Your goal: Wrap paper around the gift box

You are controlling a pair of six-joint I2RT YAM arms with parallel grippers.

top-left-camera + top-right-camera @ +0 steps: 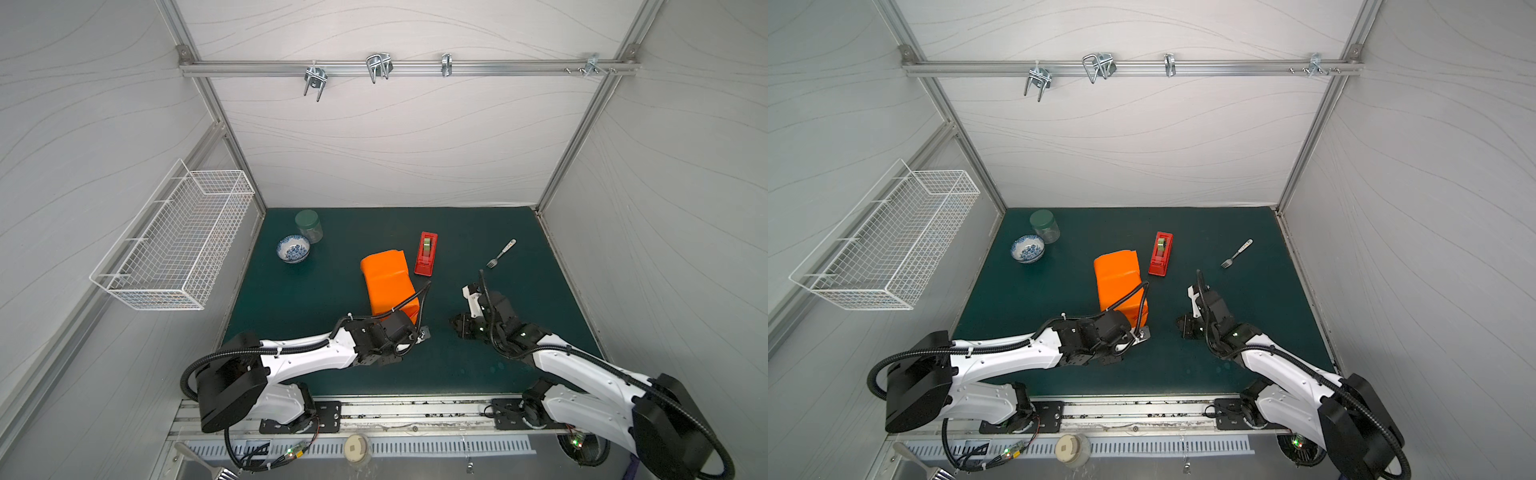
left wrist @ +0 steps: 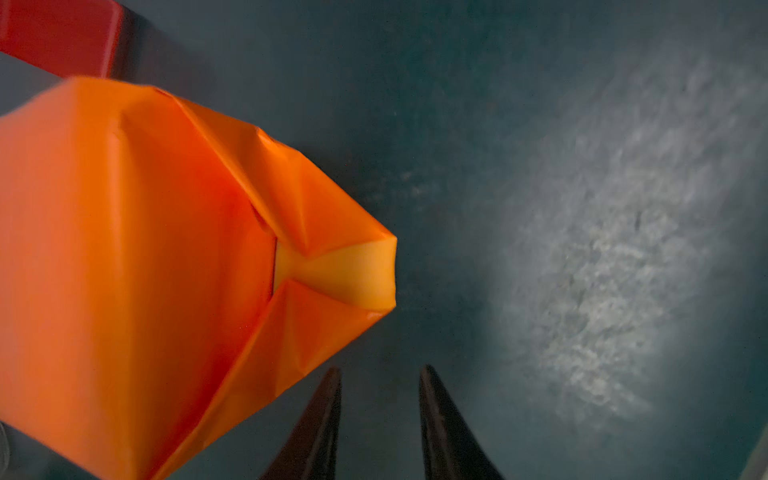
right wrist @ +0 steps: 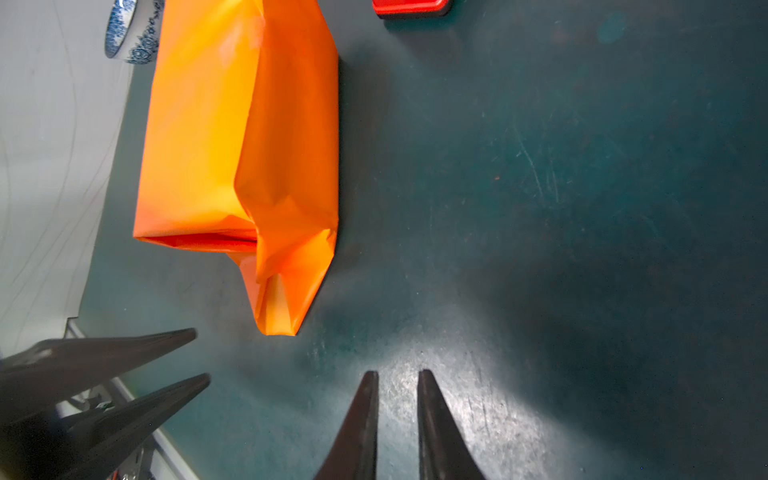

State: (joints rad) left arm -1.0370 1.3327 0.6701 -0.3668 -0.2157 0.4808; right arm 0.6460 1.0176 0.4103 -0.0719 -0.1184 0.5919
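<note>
Green mat (image 2: 540, 124); left end effector (image 2: 380, 370) ajar, empty.

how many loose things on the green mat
5: jar and bowl back left, orange paper parcel mid-mat, red tape dispenser right of it, fork further right.

A robotics lab cell: white panels (image 1: 395, 145) on aluminium framing (image 1: 407, 68) wall in the bench (image 1: 478, 232), robot arms (image 1: 307, 353) bolted along its front.

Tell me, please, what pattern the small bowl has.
The bowl is white with a blue floral pattern, clearest in a top view.
</note>
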